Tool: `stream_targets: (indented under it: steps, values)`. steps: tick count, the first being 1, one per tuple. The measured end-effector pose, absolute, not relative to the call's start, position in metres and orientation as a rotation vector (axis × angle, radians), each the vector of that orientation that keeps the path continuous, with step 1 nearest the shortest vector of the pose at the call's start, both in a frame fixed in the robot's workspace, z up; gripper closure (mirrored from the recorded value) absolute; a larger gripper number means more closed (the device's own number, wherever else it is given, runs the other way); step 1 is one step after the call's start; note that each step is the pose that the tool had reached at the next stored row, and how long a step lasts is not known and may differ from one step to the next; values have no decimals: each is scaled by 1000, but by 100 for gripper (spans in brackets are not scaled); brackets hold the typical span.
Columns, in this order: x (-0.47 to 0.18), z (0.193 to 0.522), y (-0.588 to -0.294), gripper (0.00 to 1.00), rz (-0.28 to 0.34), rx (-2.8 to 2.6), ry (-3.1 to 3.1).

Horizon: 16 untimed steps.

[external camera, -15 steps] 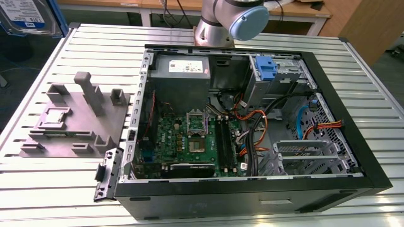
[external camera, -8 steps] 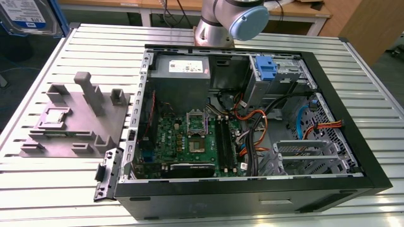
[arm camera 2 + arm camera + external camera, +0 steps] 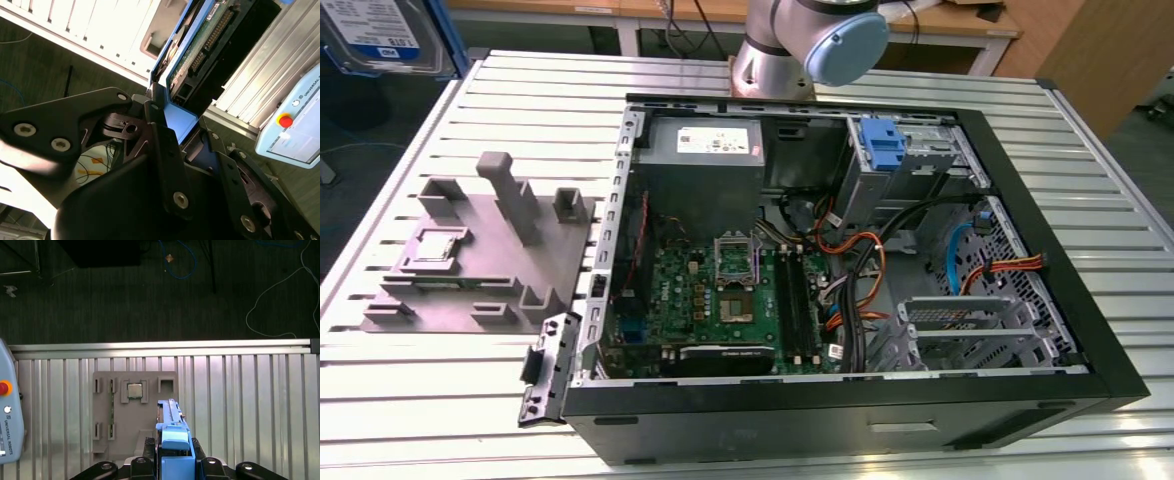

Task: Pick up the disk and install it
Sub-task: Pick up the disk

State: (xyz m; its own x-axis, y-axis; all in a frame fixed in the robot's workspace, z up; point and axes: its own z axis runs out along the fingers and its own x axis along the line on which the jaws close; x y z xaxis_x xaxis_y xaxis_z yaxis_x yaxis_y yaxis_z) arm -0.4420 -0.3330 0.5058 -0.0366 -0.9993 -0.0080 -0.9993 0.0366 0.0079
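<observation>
Slatted table (image 3: 427, 400), open computer case (image 3: 787, 425), grey fixture (image 3: 480, 265); disk (image 3: 172, 422) in gripper (image 3: 172, 454)

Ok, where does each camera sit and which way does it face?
Exterior view: off the arm, looking down on the open computer case on the slatted table; an arm joint shows.
First wrist view: on the arm, looking down past the gripper and the disk it holds at the grey fixture plate.
Second wrist view: on the arm, close along the gripper's fingers, facing the disk's circuit-board side.
Both wrist views share the disk and the teach pendant.
</observation>
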Motion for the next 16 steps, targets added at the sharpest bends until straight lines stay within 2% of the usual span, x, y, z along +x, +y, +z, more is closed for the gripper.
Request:
stream_targets:
  steps: [16]
  values:
    - [-438, 506, -333, 64, 18, -2180, 2261]
